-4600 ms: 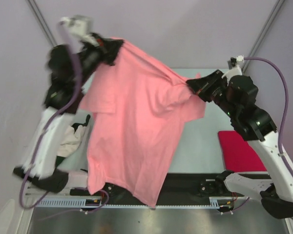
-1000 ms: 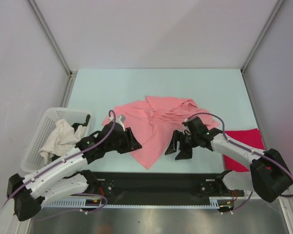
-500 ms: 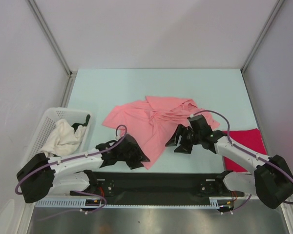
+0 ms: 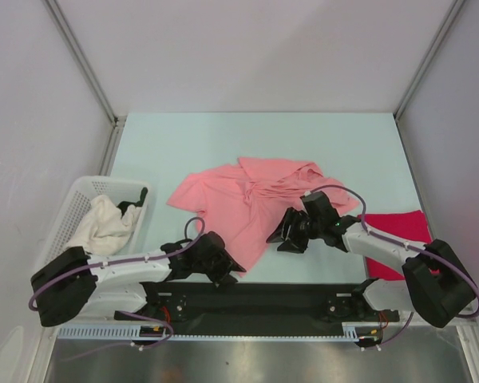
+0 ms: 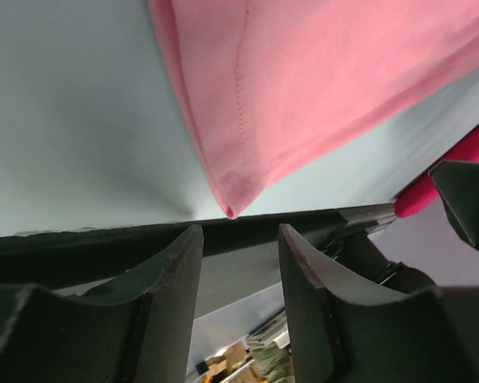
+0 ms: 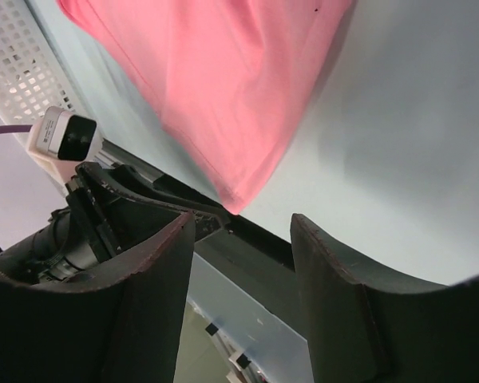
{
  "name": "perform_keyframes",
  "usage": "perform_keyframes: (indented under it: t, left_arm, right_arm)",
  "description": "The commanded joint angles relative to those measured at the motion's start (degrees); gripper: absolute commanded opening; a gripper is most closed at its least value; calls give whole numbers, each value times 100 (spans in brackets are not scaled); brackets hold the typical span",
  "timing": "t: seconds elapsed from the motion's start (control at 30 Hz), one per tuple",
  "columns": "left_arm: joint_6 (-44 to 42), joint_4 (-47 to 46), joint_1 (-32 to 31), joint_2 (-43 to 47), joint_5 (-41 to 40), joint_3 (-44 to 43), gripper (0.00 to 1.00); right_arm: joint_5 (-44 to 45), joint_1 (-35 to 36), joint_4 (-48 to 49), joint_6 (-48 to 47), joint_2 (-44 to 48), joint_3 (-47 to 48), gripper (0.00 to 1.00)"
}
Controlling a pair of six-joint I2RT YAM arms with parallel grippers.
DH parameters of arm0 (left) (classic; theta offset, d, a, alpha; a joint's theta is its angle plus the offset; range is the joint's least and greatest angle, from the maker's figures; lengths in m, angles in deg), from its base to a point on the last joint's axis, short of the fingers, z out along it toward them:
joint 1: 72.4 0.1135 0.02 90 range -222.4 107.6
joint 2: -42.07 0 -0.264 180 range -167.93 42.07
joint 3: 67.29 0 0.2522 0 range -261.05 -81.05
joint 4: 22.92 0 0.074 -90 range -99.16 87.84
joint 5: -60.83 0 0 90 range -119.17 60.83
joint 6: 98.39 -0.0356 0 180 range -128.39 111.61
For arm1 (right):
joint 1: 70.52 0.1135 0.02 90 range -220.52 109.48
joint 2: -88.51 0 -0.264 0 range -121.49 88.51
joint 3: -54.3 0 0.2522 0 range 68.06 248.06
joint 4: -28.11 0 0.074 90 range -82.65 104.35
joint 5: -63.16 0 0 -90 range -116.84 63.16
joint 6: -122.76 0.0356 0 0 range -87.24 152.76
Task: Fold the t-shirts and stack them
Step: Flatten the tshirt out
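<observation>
The salmon-pink t-shirt [image 4: 243,203] lies crumpled on the table, its lowest corner pointing at the near edge. The magenta-red t-shirt [image 4: 395,239] lies folded flat at the right. My left gripper [image 4: 230,270] sits low by that pink corner, open and empty; in the left wrist view the pink t-shirt corner [image 5: 227,209] hangs just beyond the left gripper [image 5: 239,235]. My right gripper [image 4: 282,236] is open beside the pink shirt's right edge, off the cloth. In the right wrist view the pink t-shirt [image 6: 223,88] ends just ahead of the right gripper [image 6: 243,219].
A white lattice basket [image 4: 73,199] with a white cloth [image 4: 104,223] in it stands at the left, also seen as a basket [image 6: 16,64] in the right wrist view. The black base rail [image 4: 287,299] runs along the near edge.
</observation>
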Motion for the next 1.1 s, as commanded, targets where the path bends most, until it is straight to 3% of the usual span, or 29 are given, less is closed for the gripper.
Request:
perform_keyframes:
  t: [0.0,0.63,1.07]
  left_arm:
    - [388,-410,-54,-141,-144,7,48]
    - [853,-885,-54,-546,-108,403,36]
    - [1162,-867,-45,-308,-363,746,38]
  right_arm:
    - [-10,-35,190,45,263,-1,57]
    - [-273,-967,-539,-271,1239,-389,56]
    - [-274,-1196,-680,-280,1599,-424,56]
